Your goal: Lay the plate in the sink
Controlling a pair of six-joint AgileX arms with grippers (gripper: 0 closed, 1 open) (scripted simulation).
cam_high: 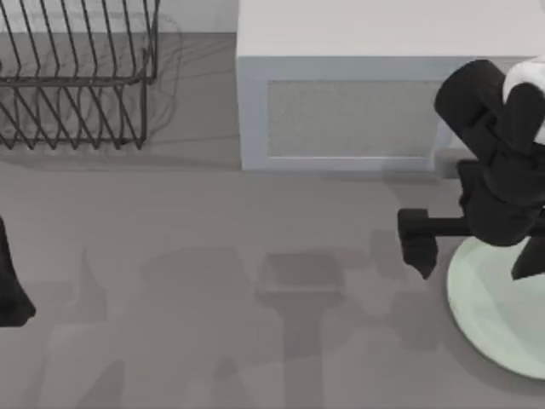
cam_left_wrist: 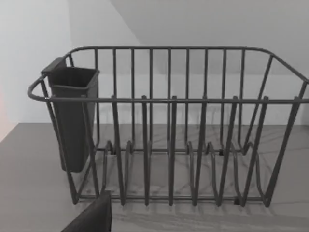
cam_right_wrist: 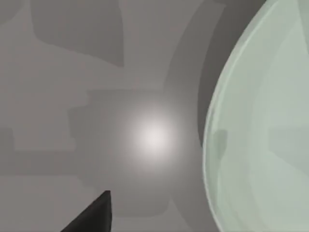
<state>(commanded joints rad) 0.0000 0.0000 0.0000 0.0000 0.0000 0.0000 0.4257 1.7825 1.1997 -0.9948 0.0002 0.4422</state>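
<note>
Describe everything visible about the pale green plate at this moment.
The large round pale mint-green plate looks smooth, plain and glossy, with a shallow raised rim. It lies flat on the grey table at the top view's right, partly cut off by the picture's edge. The right gripper hangs over its upper-left rim; whether they touch cannot be told. In the right wrist view its curved rim casts a shadow.

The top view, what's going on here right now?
The right arm's gripper hovers over the left edge of the pale green plate, which lies flat on the table at the right, below the microwave. The plate isn't gripped yet. The left arm sits parked at the left edge, facing the wire dish rack.
</note>
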